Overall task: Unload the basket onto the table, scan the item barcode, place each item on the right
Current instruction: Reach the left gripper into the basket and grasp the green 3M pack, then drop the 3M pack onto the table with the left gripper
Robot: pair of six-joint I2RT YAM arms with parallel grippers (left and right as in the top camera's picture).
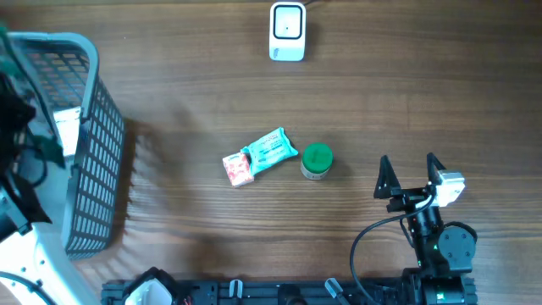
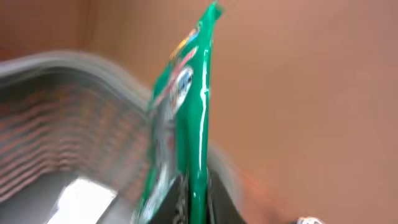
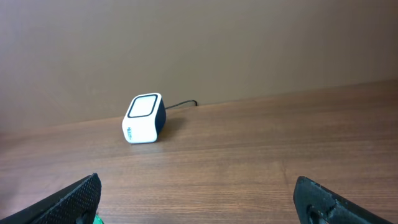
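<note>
Left jaws clamped on a green packet [image 2: 186,124] at the basket; right jaws wide open and empty.

Overhead: my right gripper [image 1: 410,174] hovers over the right of the table [image 1: 381,85], fingers spread with nothing between them. The scanner [image 1: 288,32] is at the far edge, centre. A red pack [image 1: 238,169], teal pouch [image 1: 272,149] and green-lidded jar [image 1: 317,161] lie mid-table, well apart from both grippers. The basket [image 1: 85,135] is far left with my left arm over it, and the grip itself is hard to read here. Left wrist: only this view shows the packet clearly. It stands upright and edge-on, rising out of my left gripper [image 2: 198,208] just beside the basket rim, the background heavily blurred. Right wrist: the scanner faces me side-on, with its cable trailing behind, which overhead barely shows.
</note>
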